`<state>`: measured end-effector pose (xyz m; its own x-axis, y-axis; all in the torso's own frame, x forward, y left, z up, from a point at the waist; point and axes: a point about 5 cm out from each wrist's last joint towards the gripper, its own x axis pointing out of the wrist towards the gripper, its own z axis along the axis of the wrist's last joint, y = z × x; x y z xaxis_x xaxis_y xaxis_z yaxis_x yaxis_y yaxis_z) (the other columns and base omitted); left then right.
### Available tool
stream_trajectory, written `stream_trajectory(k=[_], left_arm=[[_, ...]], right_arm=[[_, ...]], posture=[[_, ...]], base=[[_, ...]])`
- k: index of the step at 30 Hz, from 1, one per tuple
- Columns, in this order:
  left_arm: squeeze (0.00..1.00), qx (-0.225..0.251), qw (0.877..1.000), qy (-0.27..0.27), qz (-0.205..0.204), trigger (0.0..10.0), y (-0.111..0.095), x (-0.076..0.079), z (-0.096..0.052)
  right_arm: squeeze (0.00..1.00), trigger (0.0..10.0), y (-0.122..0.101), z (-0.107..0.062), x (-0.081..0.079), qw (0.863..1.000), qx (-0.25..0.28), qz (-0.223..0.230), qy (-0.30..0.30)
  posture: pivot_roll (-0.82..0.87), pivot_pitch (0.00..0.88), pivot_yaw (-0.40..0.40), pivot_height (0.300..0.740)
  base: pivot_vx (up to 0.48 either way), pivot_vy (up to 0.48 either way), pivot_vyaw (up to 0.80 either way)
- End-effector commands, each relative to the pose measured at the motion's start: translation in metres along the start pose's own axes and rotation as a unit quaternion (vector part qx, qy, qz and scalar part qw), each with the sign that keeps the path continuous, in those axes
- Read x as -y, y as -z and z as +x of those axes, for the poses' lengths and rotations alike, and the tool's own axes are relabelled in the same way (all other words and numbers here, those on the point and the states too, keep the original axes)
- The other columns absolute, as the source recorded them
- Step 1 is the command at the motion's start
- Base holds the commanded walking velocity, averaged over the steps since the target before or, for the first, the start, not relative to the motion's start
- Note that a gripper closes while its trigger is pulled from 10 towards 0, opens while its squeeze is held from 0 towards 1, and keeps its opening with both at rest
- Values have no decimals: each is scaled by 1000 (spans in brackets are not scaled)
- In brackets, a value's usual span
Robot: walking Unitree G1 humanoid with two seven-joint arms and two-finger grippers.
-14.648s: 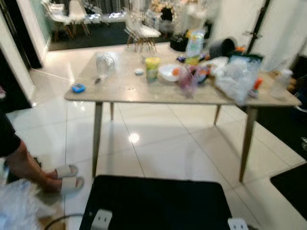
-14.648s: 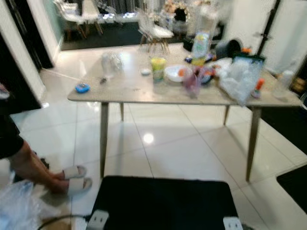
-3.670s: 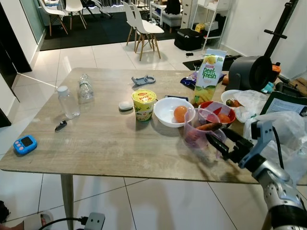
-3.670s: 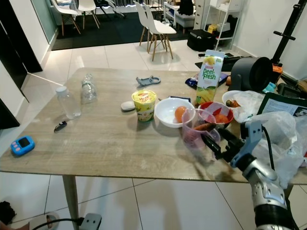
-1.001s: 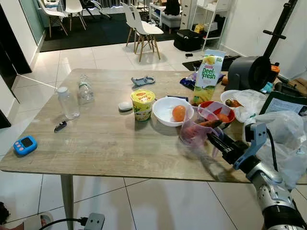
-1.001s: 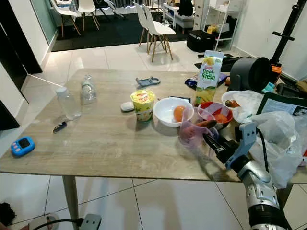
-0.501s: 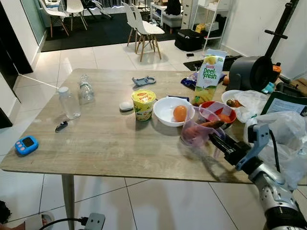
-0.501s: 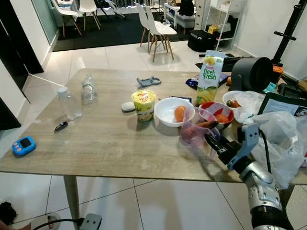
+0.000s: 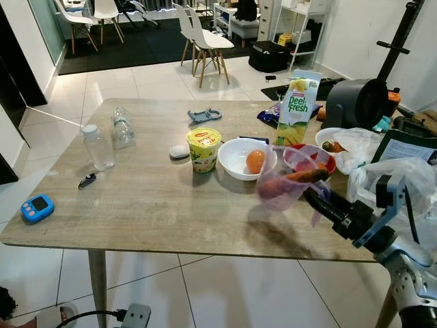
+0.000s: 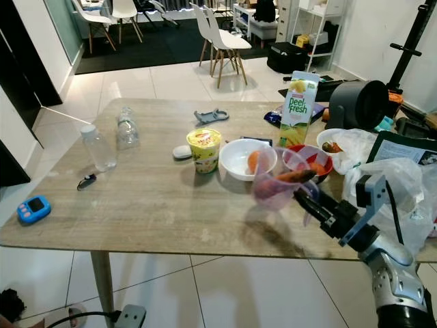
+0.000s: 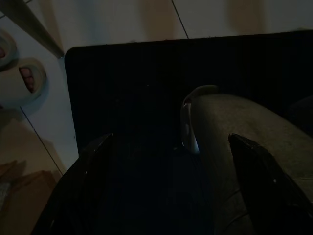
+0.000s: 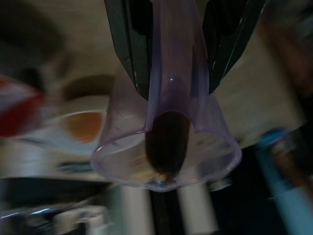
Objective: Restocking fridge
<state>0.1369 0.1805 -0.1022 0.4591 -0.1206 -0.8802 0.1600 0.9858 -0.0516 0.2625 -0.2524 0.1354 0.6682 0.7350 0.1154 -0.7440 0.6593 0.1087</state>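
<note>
purple plastic cup hung tilted above the worktop, its handle pinched between the right gripper fingers, presumably lifted for carrying to the fridge, and the right wrist view showed something dark lying inside it beyond the fingers.

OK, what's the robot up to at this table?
The right gripper has clamped its fingers on the handle of a clear purple jug and holds it tipped above the table, with a carrot inside. On the table, close by, stand a white bowl with a brown egg, a red bowl, a juice carton and a noodle cup. The left arm hangs idle.
</note>
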Motion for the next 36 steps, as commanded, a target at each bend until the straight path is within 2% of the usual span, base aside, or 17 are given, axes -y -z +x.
stream_trajectory(k=[1, 8, 10, 13, 17, 18, 19, 26, 29, 32, 36], left_arm=[[0, -20, 1000, 1, 7, 10000, 10, -2, -2], [0, -20, 1000, 1, 10, 10000, 9, -2, -2], [0, -20, 1000, 1, 10, 10000, 9, -2, -2], [0, -18, 1000, 1, 9, 10000, 8, -2, -2], [0, -18, 1000, 2, 9, 10000, 8, -2, -2], [0, -18, 1000, 2, 10, 10000, 8, -2, -2], [0, -19, 1000, 2, 10, 10000, 8, -2, -2], [0, -18, 1000, 0, 10, 10000, 8, -4, -2], [0, -18, 1000, 0, 10, 10000, 8, -4, -2], [0, -20, 1000, 1, 11, 10000, 9, -4, -2], [0, -19, 1000, 1, 12, 10000, 9, -4, -2]], right_arm=[[0, 10000, -6, 4, -9, 999, 8, 2, -45], [0, 10000, -12, 6, -27, 990, -8, 19, -140], [0, 10000, -13, 7, -30, 989, -10, 21, -149], [0, 10000, -13, 11, -43, 979, -16, 35, -199], [0, 10000, -11, 14, -51, 973, -18, 48, -225], [0, 10000, -4, 16, -61, 965, -29, 63, -255], [0, 10000, -2, 17, -64, 962, -32, 69, -264], [0, 10000, 13, 12, -74, 951, -58, 101, -288], [0, 10000, 16, 10, -74, 950, -62, 106, -286], [0, 10000, 27, 0, -74, 949, -93, 119, -278], [0, 10000, 33, -4, -68, 953, -103, 124, -258]], posture=[[57, 0, 21, 740], [55, 0, 21, 740], [55, 0, 21, 740], [58, 0, 20, 740], [57, 0, 21, 740], [57, 0, 22, 740], [57, 0, 22, 740], [61, 0, 20, 740], [61, 0, 20, 740], [57, 0, 25, 740], [58, 0, 23, 740]], base=[[0, 0, 0], [0, 0, 0], [0, 0, 0], [0, 0, 0], [0, 0, 0], [0, 0, 0], [0, 0, 0], [0, 0, 0], [0, 0, 0], [0, 0, 0], [0, 0, 0]])
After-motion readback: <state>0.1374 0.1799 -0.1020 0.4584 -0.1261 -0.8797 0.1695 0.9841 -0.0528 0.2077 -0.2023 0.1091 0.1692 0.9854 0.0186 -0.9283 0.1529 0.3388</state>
